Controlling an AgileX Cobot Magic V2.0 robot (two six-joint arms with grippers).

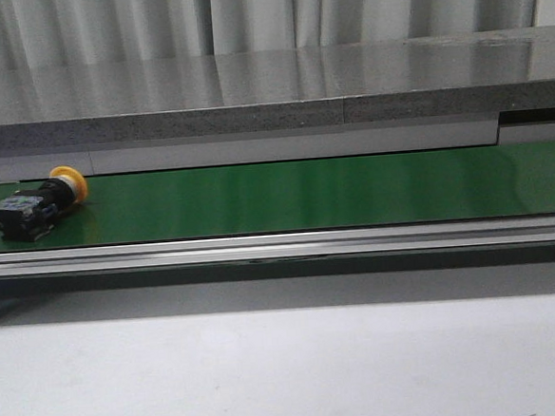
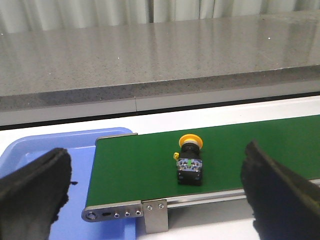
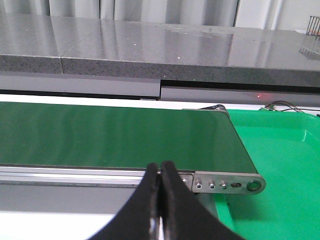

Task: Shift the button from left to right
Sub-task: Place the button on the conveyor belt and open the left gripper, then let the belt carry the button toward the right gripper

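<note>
The button (image 1: 37,202) lies on its side at the left end of the green conveyor belt (image 1: 315,194), its orange-yellow cap toward the back. In the left wrist view the button (image 2: 190,161) lies on the belt (image 2: 140,165) between and beyond my left gripper's (image 2: 155,187) wide-open black fingers (image 2: 35,185), which hold nothing. In the right wrist view my right gripper (image 3: 160,172) is shut and empty, in front of the belt's right end (image 3: 125,137). Neither gripper shows in the front view.
A blue tray (image 2: 30,150) sits under the belt's left end. A green tray (image 3: 280,160) sits at the belt's right end. A grey stone counter (image 1: 269,90) runs behind the conveyor. White table surface (image 1: 289,369) lies in front.
</note>
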